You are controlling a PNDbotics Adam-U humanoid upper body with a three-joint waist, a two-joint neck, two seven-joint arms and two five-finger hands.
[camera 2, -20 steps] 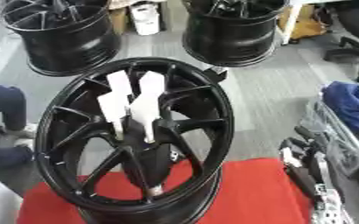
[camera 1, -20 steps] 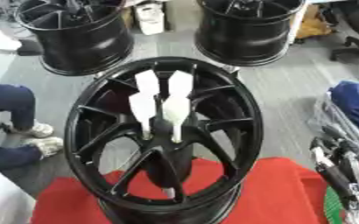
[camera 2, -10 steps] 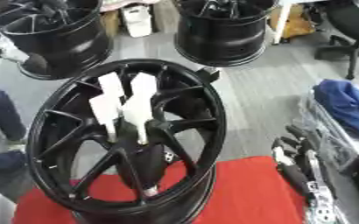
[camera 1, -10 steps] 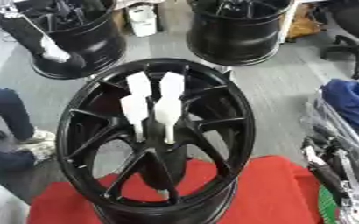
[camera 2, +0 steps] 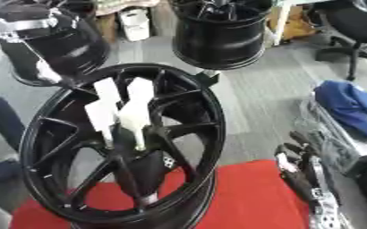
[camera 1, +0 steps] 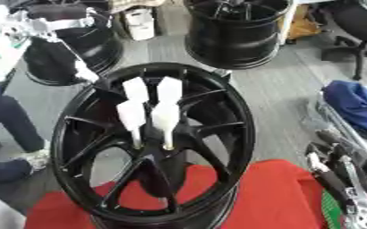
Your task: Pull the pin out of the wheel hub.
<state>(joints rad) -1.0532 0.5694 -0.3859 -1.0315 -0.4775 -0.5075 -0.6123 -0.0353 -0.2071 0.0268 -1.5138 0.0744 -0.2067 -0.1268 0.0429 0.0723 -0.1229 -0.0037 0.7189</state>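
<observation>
On the red surface your black spoked wheel hub stands with its white pins untouched; your right hand rests spread at the right edge, so reach in next

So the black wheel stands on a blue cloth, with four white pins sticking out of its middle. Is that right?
Not quite: the cloth under the black wheel is red, not blue, as the left eye view shows. The rest holds: four white pins stick out near the wheel's middle. The blue thing is a bundle of fabric lying off to the right, apart from the wheel.
</observation>
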